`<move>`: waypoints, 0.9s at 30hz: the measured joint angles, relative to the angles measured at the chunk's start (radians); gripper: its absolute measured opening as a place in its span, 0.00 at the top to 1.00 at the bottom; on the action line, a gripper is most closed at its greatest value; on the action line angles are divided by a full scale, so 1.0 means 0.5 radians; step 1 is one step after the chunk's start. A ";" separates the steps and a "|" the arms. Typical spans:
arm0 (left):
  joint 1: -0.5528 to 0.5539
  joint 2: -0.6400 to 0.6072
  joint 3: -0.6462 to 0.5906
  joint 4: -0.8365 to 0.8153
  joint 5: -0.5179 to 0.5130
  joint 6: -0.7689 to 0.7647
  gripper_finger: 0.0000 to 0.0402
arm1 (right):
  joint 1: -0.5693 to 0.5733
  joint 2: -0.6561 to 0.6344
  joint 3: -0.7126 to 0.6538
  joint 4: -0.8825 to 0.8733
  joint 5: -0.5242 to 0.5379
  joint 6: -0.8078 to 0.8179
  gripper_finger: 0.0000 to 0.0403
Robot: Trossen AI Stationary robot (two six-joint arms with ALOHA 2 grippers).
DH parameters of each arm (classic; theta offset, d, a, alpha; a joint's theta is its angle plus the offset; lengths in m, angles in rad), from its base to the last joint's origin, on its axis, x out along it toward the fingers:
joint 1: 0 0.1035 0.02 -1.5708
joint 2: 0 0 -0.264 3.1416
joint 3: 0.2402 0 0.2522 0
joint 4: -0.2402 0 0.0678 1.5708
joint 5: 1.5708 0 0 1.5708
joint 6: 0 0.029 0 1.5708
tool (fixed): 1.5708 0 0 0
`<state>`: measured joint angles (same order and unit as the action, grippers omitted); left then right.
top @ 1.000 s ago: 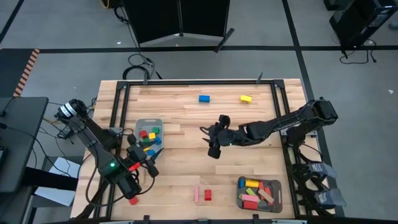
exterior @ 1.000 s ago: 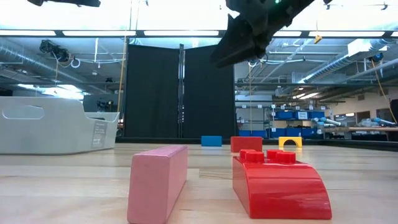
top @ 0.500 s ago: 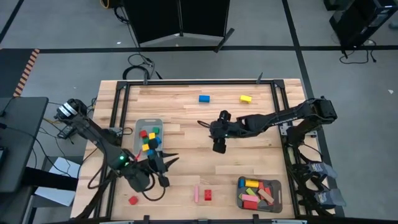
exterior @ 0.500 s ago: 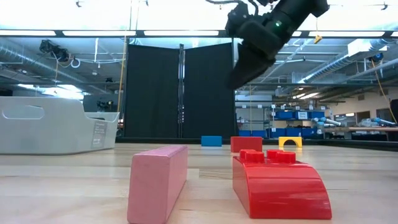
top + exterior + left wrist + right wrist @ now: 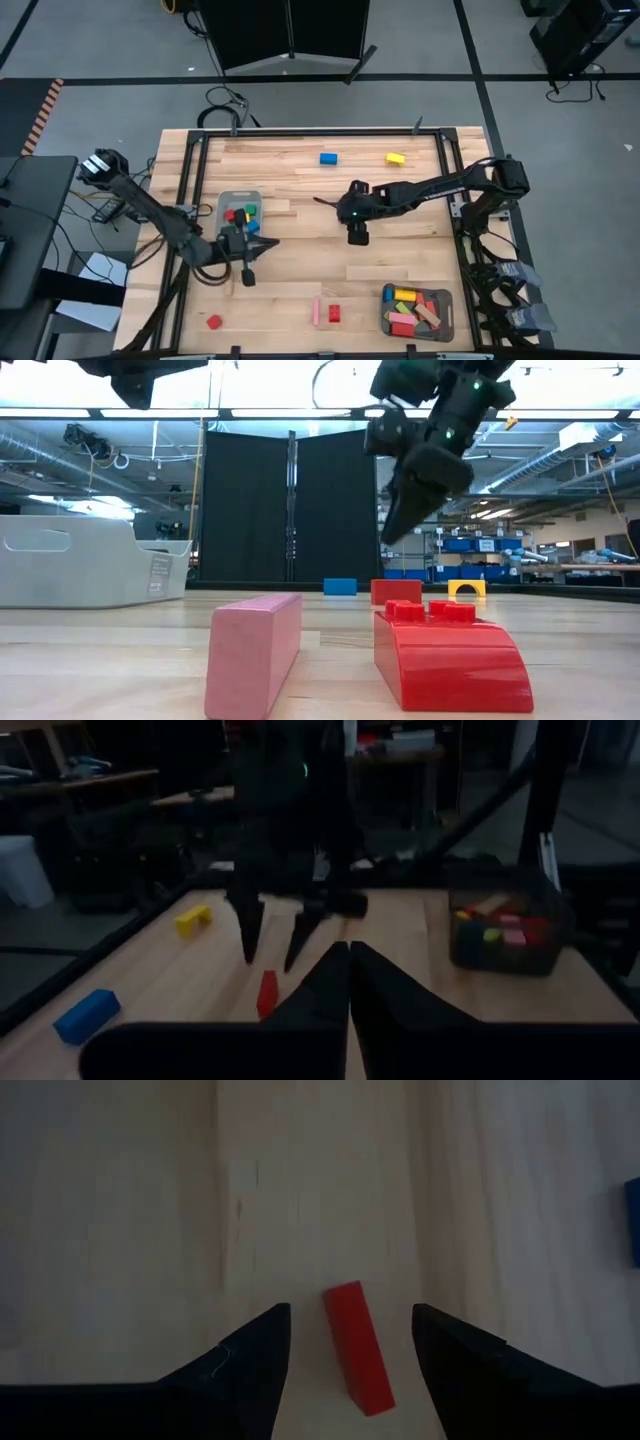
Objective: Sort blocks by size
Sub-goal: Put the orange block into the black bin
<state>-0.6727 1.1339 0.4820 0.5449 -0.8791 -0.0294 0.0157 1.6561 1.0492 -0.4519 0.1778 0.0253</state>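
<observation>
We are looking at a small red wooden bar (image 5: 358,1345) that is lying flat on the light wooden worktop (image 5: 300,200) near its middle. In the right wrist view its long axis is running almost in line with the right gripper's (image 5: 350,1342) reach, only a little slanted, and its near end is sitting between the two dark fingers (image 5: 250,1355). The bar is plain, with sharp edges and an even red paint.

The right gripper (image 5: 357,236) is hanging above this bar with its fingers apart and nothing between them is being touched. In the left wrist view the same bar (image 5: 267,993) is showing as a short red piece under those two pointed fingers.

The left gripper (image 5: 246,275) is waiting over the left side of the worktop, just beside the left grey rectangular tray (image 5: 222,200), with its fingers (image 5: 318,990) pressed together and holding nothing.

The left tray is holding small cubes, red, green, yellow and blue. The right grey rectangular tray (image 5: 386,310), near the front right corner, is holding longer pieces in yellow, red, pink, green and plain wood.

Other blocks are lying loose: a blue block (image 5: 328,158) and a yellow block (image 5: 395,158) near the far edge, a pink upright bar (image 5: 316,312) with a red studded block (image 5: 334,314) just beside it at the front, and a small red cube (image 5: 213,322) at the front left.
</observation>
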 joint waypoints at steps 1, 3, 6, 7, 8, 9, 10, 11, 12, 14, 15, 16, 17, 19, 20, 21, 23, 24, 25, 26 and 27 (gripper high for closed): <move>0.000 -0.024 -0.027 0.041 0.002 -0.001 0.96 | -0.010 0.026 0.000 0.001 -0.011 -0.005 0.45; -0.003 -0.057 -0.070 0.073 0.002 0.000 0.97 | -0.020 0.086 0.000 0.002 -0.016 -0.019 0.44; -0.002 -0.097 -0.090 0.068 0.002 0.000 0.97 | -0.032 0.150 0.000 0.005 -0.016 -0.035 0.44; -0.002 -0.101 -0.089 0.076 0.002 -0.002 0.97 | -0.038 0.159 0.000 0.001 -0.016 -0.043 0.43; -0.003 -0.101 -0.089 0.078 0.003 -0.006 0.97 | -0.044 0.175 0.000 -0.014 -0.017 -0.052 0.43; -0.003 -0.101 -0.089 0.067 0.004 -0.006 0.97 | -0.051 0.194 0.003 -0.011 -0.019 -0.056 0.43; -0.003 -0.098 -0.089 0.062 0.005 -0.006 0.97 | -0.063 0.204 0.010 -0.011 -0.024 -0.057 0.43; -0.003 -0.098 -0.089 0.056 0.005 -0.007 0.97 | -0.072 0.222 0.016 -0.023 -0.031 -0.058 0.43; -0.003 -0.100 -0.088 0.050 0.013 -0.015 0.97 | -0.078 0.243 0.028 -0.042 -0.042 -0.059 0.43; -0.003 -0.101 -0.088 0.010 0.021 -0.042 0.97 | -0.092 0.272 0.042 -0.035 -0.061 -0.070 0.43; -0.003 -0.101 -0.089 0.003 0.021 -0.049 0.97 | -0.094 0.292 0.044 -0.028 -0.070 -0.086 0.43; -0.002 -0.104 -0.089 0.002 0.021 -0.053 0.97 | -0.094 0.309 0.050 -0.035 -0.071 -0.092 0.43; -0.002 -0.108 -0.089 -0.003 0.021 -0.053 0.97 | -0.094 0.331 0.056 -0.046 -0.072 -0.096 0.43; -0.002 -0.110 -0.089 -0.003 0.021 -0.053 0.97 | -0.094 0.364 0.063 -0.041 -0.080 -0.097 0.43; -0.002 -0.112 -0.089 -0.010 0.021 -0.054 0.97 | -0.093 0.385 0.063 -0.037 -0.085 -0.104 0.43; -0.002 -0.113 -0.089 -0.011 0.022 -0.054 0.97 | -0.093 0.397 0.064 -0.032 -0.087 -0.106 0.43; -0.002 -0.114 -0.089 -0.011 0.021 -0.054 0.97 | -0.093 0.413 0.069 -0.033 -0.090 -0.103 0.44; -0.002 -0.114 -0.089 -0.016 0.021 -0.054 0.97 | -0.092 0.414 0.070 -0.032 -0.090 -0.095 0.46; -0.002 -0.114 -0.089 -0.028 0.021 -0.057 0.97 | -0.092 0.414 0.069 -0.033 -0.091 -0.092 0.48; -0.002 -0.114 -0.089 -0.033 0.021 -0.063 0.97 | -0.091 0.413 0.069 -0.031 -0.092 -0.091 0.50; -0.002 -0.114 -0.089 -0.035 0.021 -0.065 0.97 | -0.087 0.408 0.069 -0.030 -0.094 -0.091 0.53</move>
<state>-0.6739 1.0767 0.4377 0.5274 -0.8688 -0.0620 -0.0277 1.8602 1.0836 -0.4671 0.1310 -0.0202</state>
